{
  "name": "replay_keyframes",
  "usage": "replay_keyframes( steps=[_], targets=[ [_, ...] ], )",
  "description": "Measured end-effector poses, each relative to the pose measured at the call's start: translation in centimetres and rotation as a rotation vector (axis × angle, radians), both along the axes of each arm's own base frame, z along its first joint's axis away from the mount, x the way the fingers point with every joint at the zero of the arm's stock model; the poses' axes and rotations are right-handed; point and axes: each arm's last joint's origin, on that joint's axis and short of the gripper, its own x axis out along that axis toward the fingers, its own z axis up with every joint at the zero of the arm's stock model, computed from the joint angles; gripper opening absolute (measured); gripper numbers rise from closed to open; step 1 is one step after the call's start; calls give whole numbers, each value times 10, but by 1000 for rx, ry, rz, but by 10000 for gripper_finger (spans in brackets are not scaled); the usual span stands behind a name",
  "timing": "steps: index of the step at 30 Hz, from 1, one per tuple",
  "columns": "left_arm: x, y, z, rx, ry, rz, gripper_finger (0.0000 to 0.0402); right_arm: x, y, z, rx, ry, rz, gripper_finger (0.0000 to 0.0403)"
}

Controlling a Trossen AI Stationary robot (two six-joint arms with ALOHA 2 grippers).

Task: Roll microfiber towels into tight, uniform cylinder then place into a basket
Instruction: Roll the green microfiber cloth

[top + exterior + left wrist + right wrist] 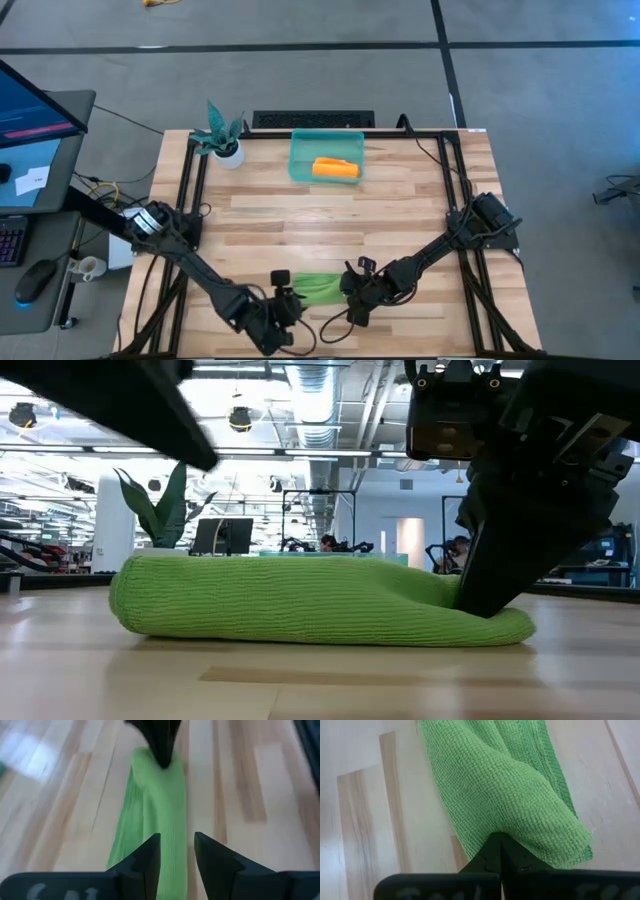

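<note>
The lime green towel (318, 288) lies rolled into a loose cylinder on the wood table near its front edge, with its long side resting on the boards (300, 600). My right gripper (352, 297) is shut at the towel's right end. My left gripper (176, 852) hovers open just off the towel's left end, with cloth showing beyond the gap between its fingers. It touches nothing. The orange-yellow towel (335, 169) lies rolled inside the teal basket (298, 160) at the far middle of the table. My right gripper has its shut fingertips (492, 851) sunk into the green towel's right end (535, 837). I cannot tell how many layers they hold. The fingers slant down from the upper right (500, 560). That end is flattened on the table (505, 628), and the rest of the roll lies alongside.
A small white pot with a teal plant (222, 138) stands at the far left, beside the basket. Bare boards (330, 220) lie between the basket and the green towel. Dark frame rails run along the table's left (185, 200) and right (460, 190) sides.
</note>
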Motion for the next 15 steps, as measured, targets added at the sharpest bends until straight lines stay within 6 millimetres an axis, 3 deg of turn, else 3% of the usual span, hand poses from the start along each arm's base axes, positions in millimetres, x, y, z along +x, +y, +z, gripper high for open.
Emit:
replay_keyframes(
  steps=[5,15],
  targets=[
    [12,6,-8,-65,-73,-38,112,0,0,0,1,-3,0,12],
    [25,15,-9,-224,-12,-135,121,1,1,1,6,-11,0,12]
  ],
)
